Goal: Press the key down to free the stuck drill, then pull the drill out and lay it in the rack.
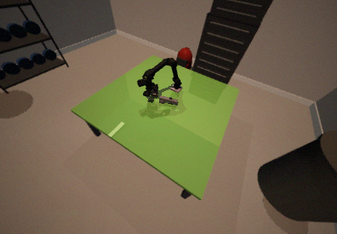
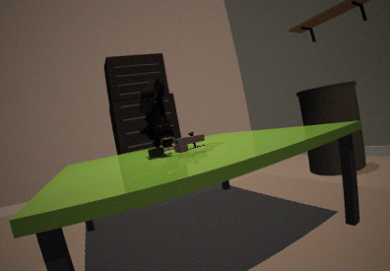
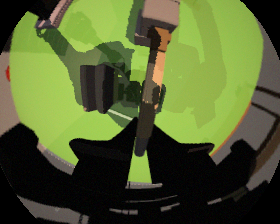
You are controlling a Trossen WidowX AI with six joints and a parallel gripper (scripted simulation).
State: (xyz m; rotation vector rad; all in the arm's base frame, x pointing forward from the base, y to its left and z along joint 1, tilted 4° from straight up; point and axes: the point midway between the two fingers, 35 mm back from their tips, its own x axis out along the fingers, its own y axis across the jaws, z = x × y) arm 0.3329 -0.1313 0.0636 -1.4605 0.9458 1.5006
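My gripper (image 3: 140, 120) (image 1: 153, 94) is shut on the drill (image 3: 154, 75), a long thin piece with dark and orange parts. The drill runs from between the fingertips up to a grey-pink block (image 3: 161, 16) (image 1: 165, 100) (image 2: 182, 148). Its orange far part overlaps the block's near end; whether it is still inside cannot be told. A small black key (image 1: 171, 98) (image 2: 191, 134) stands on the block's top in the top and exterior views. What looks like the rack, a dark grooved block (image 3: 88, 87) (image 2: 156, 153), stands left of the drill in the wrist view.
The arm's base (image 1: 176, 89) stands on the green table (image 1: 179, 151) (image 2: 123, 189), behind the block in the top view. A pale strip (image 1: 117, 128) lies near the table edge. A red object (image 1: 185, 56) stands beyond the table.
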